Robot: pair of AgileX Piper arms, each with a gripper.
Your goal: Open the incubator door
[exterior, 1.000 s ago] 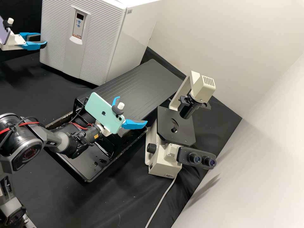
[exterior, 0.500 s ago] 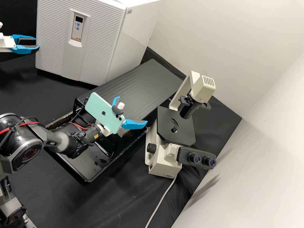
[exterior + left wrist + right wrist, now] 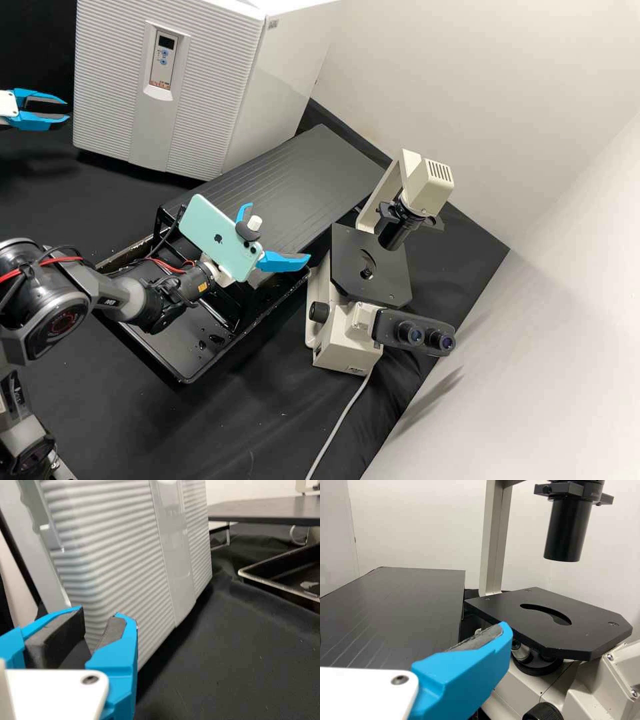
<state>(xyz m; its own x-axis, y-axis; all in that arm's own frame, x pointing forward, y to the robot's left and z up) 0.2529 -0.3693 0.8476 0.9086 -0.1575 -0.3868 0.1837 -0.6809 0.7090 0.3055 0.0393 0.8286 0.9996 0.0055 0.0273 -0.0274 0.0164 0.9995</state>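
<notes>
The white incubator (image 3: 280, 87) stands at the back left in the high view; its ribbed door (image 3: 200, 100) is ajar at the left side. Just left of that door edge is my left gripper (image 3: 68, 110), fingers a little apart and nothing seen between them. In the left wrist view, the left gripper (image 3: 100, 612) is open close to the ribbed door (image 3: 125, 555), with a gap between door and body; contact cannot be told. My right gripper (image 3: 277, 231) is wide open above the black tray, beside the microscope. One blue finger of the right gripper (image 3: 465, 675) shows in the right wrist view.
A black sloping board (image 3: 287, 173) lies between incubator and microscope (image 3: 370, 267). The black tray (image 3: 180, 353) sits under the right arm. A grey cable (image 3: 340, 423) runs from the microscope toward the front edge.
The door's left edge has swung outward, shifting left in the high view. My left gripper has moved left and toward the front. The right arm has stayed put.
</notes>
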